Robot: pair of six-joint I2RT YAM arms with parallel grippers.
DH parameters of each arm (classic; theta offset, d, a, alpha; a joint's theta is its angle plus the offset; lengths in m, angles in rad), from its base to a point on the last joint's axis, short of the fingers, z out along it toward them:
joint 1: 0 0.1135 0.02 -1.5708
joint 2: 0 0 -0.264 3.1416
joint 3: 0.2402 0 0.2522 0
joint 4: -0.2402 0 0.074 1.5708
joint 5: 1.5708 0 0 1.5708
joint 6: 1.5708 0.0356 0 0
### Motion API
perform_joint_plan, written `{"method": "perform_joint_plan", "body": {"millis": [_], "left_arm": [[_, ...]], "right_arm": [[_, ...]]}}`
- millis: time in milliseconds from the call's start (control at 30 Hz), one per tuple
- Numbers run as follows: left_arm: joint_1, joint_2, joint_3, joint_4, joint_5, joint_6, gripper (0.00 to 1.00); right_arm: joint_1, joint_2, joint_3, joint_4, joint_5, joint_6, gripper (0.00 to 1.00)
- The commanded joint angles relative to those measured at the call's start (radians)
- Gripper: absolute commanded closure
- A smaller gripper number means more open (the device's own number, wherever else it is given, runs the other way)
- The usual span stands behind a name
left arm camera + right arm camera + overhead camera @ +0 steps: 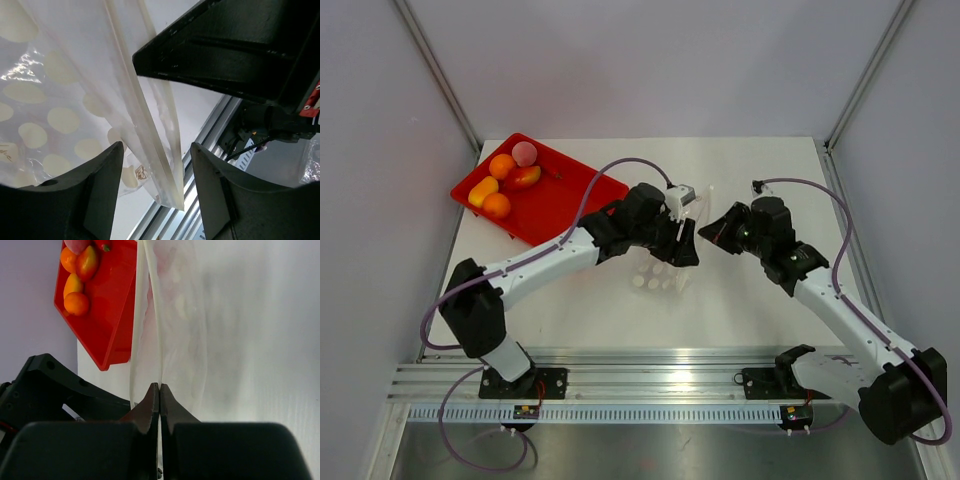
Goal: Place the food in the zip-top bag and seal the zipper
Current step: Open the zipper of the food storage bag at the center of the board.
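The zip-top bag (658, 272) is clear with pale dots and hangs lifted at the table's middle. My right gripper (160, 385) is shut on the bag's (175, 330) mouth edge, along the zipper (152, 315). My left gripper (157, 145) is open, and the zipper strip (150, 130) hangs between its fingers, apart from both. From above, the left gripper (685, 245) and the right gripper (705, 232) almost meet over the bag. The food (500, 166) lies in the red tray (570, 200) at the back left, also in the right wrist view as food (76, 303).
The red tray (112, 305) sits angled near the left wall, its near corner close to my left forearm. An aluminium rail (660, 385) runs along the near edge by the arm bases. Grey walls close in the left and right sides.
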Motion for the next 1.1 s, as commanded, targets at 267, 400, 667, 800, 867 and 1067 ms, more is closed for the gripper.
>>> {"method": "perform_joint_plan", "body": {"millis": [267, 400, 667, 800, 867, 1067], "left_arm": [[0.016, 0.066, 0.151, 0.005, 0.017, -0.041, 0.58], [0.035, 0.071, 0.149, 0.014, 0.04, -0.058, 0.65], [0.059, 0.046, 0.114, 0.066, 0.093, -0.081, 0.65], [0.07, 0.042, 0.1, 0.092, 0.136, -0.098, 0.61], [0.079, 0.042, 0.088, 0.114, 0.141, -0.11, 0.59], [0.084, 0.088, 0.122, 0.1, 0.136, -0.109, 0.66]], "right_arm": [[0.002, -0.019, 0.134, -0.158, 0.013, -0.099, 1.0], [0.001, -0.01, 0.152, -0.185, 0.021, -0.131, 1.0], [0.002, -0.004, 0.141, -0.218, 0.039, -0.163, 1.0], [0.002, -0.001, 0.134, -0.219, 0.034, -0.171, 1.0], [0.002, -0.001, 0.134, -0.218, 0.033, -0.177, 1.0], [0.002, -0.015, 0.132, -0.218, 0.034, -0.177, 1.0]]}}
